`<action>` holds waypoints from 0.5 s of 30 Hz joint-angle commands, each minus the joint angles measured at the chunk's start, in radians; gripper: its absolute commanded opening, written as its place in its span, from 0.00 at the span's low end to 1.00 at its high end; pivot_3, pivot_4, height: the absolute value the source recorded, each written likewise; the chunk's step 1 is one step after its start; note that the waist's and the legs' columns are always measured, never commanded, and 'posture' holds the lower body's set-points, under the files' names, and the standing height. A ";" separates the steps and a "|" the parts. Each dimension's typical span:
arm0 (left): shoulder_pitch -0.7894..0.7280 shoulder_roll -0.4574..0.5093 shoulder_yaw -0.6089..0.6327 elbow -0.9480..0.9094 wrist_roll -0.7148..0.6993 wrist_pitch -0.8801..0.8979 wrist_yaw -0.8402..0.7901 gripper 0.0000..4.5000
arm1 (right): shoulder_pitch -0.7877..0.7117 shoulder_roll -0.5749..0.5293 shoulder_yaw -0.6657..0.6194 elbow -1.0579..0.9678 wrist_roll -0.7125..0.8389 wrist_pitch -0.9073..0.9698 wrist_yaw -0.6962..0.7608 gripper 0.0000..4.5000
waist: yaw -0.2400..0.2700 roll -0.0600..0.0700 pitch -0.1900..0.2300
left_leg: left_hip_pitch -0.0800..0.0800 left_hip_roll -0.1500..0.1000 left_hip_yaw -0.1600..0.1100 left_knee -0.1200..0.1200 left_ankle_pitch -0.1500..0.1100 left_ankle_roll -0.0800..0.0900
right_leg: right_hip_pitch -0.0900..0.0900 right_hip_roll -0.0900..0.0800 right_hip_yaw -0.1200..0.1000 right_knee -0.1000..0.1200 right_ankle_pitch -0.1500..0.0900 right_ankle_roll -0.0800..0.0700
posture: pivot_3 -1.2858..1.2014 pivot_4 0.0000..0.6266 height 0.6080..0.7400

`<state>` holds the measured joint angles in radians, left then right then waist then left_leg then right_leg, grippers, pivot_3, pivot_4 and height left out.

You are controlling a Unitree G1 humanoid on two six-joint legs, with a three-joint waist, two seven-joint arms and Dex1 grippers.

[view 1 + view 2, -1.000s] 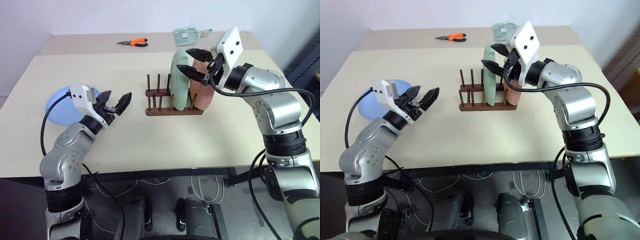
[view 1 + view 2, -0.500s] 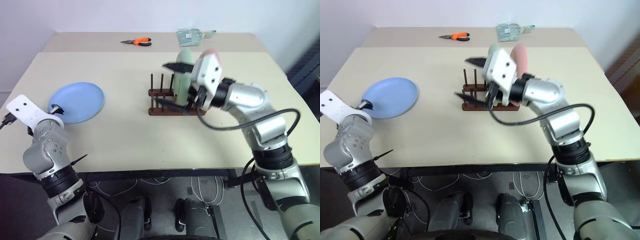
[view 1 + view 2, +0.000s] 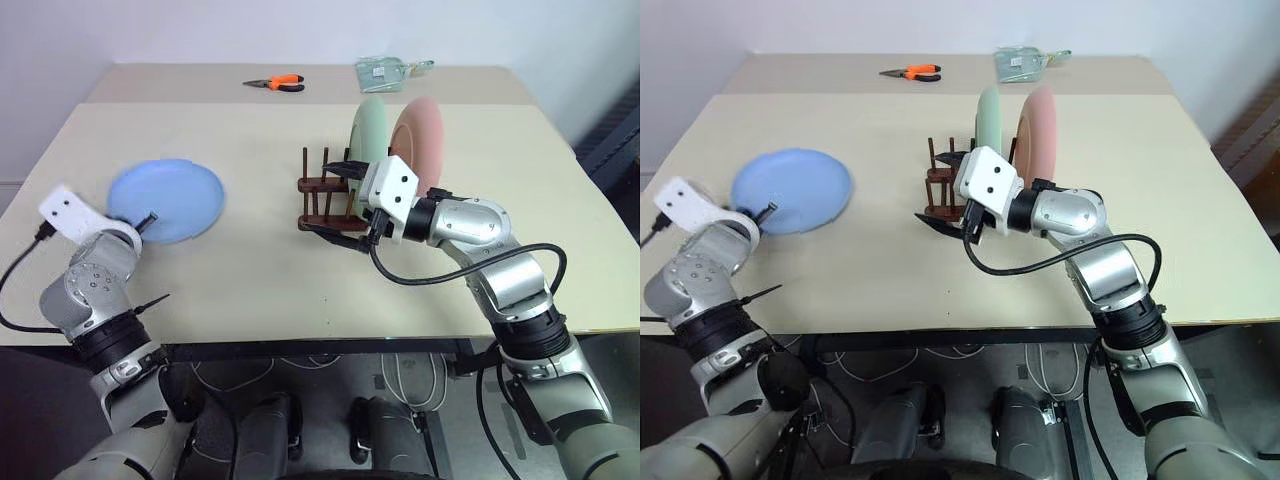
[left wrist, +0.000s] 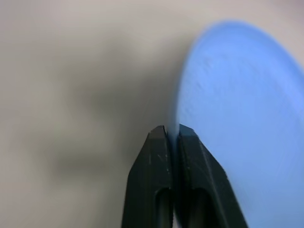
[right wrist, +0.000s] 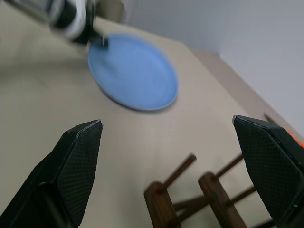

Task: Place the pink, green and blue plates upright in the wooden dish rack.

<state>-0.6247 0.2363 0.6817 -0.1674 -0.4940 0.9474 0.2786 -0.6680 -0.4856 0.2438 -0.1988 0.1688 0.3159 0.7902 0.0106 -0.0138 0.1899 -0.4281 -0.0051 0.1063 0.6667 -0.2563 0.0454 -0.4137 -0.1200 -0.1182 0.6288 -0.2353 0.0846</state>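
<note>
- Our left gripper [image 4: 172,129] is pinched on the blue plate [image 3: 168,199]'s near rim.
- Our right gripper [image 3: 338,200] gapes empty before the wooden dish rack [image 3: 320,190]; behind it stand 2 plates, green plate [image 3: 368,130] and pink plate [image 3: 420,140].

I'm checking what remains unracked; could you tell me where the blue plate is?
The blue plate is held just above the table's left side, left of the wooden dish rack, with the left end effector at its near edge.

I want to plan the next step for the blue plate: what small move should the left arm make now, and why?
Probably keep lifting the blue plate gently off the table. The left gripper has its fingers shut at the plate's rim, while the green plate and pink plate already stand in the wooden dish rack.
</note>
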 commanded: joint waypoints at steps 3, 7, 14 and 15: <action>0.005 0.038 -0.146 -0.325 -0.106 0.086 -0.080 0.01 | -0.087 0.057 0.077 0.063 -0.132 -0.163 -0.024 1.00 | -0.013 0.000 0.000 | 0.001 0.000 0.000 -0.001 0.001 -0.001 | 0.000 0.001 0.001 0.000 0.000 0.000 | 0.52 0.24 1.00; -0.024 0.031 -0.171 -0.443 -0.150 0.220 -0.029 0.01 | -0.180 0.110 0.157 0.236 -0.288 -0.356 -0.079 1.00 | -0.032 0.000 0.000 | 0.002 0.000 0.000 -0.002 0.003 -0.001 | 0.000 0.002 0.001 0.002 0.000 0.000 | 0.52 0.24 1.00; -0.099 -0.051 -0.132 -0.555 -0.222 0.376 0.048 0.00 | -0.286 0.175 0.206 0.487 -0.422 -0.574 -0.146 0.68 | -0.023 -0.001 0.001 | 0.002 0.000 -0.001 -0.002 0.004 0.000 | 0.000 0.002 0.002 0.001 0.000 0.000 | 0.52 0.24 1.00; -0.111 -0.060 -0.120 -0.561 -0.231 0.392 0.054 0.00 | -0.289 0.178 0.204 0.500 -0.427 -0.588 -0.148 0.59 | -0.022 -0.001 0.001 | 0.002 0.000 -0.001 -0.002 0.004 0.000 | 0.001 0.002 0.001 0.001 0.000 0.000 | 0.52 0.24 1.00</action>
<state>-0.7066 0.1831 0.5390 -0.6755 -0.6983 1.3222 0.3187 -0.9316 -0.3116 0.4620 0.2954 -0.2465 -0.2299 0.6569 -0.0113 -0.0150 0.1907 -0.4263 -0.0051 0.1047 0.6650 -0.2525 0.0451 -0.4126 -0.1181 -0.1169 0.6293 -0.2356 0.0842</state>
